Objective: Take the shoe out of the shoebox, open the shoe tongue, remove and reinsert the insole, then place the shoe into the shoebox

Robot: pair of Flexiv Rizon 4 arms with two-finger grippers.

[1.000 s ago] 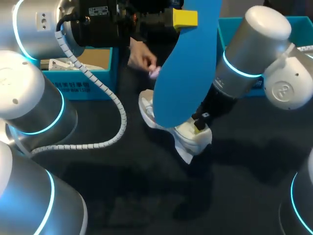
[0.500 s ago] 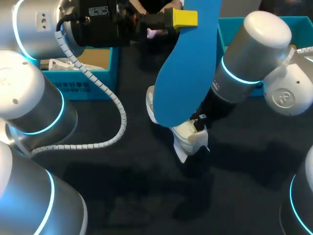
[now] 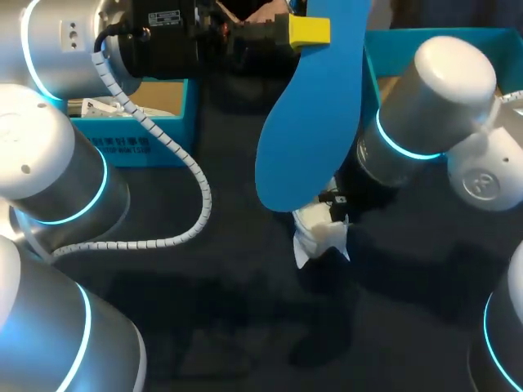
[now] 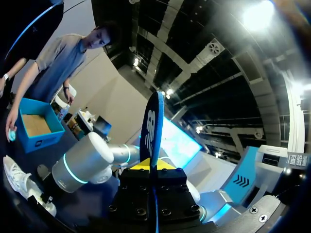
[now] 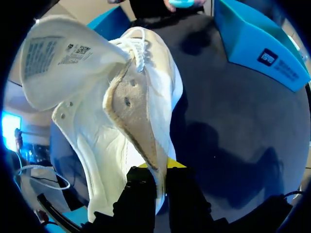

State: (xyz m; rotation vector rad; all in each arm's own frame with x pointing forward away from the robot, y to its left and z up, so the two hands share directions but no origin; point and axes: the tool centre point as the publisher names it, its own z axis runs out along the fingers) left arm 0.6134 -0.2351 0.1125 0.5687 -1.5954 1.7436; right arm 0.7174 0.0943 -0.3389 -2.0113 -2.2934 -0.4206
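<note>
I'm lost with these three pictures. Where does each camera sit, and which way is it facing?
Head view: above and behind the robot, looking down at the table; both arms show, left gripper holding the blue insole, right gripper holding the white shoe.
Left wrist view: on the left wrist, looking past the edge-on insole toward the right arm.
Right wrist view: on the right wrist, looking into the shoe.
Shared: all three show the shoe.

Insole (image 3: pixel 315 122): smooth matt blue foam.
Shoe (image 5: pixel 104 141): smooth white upper, smooth off-white bed inside.
Shoebox (image 3: pixel 159 143): matt blue card, plain brown card within.
Table (image 3: pixel 204 310): dark, matt.
Left arm (image 3: pixel 57 171): glossy grey shell.
Hose (image 3: pixel 196 188): ribbed white plastic.
</note>
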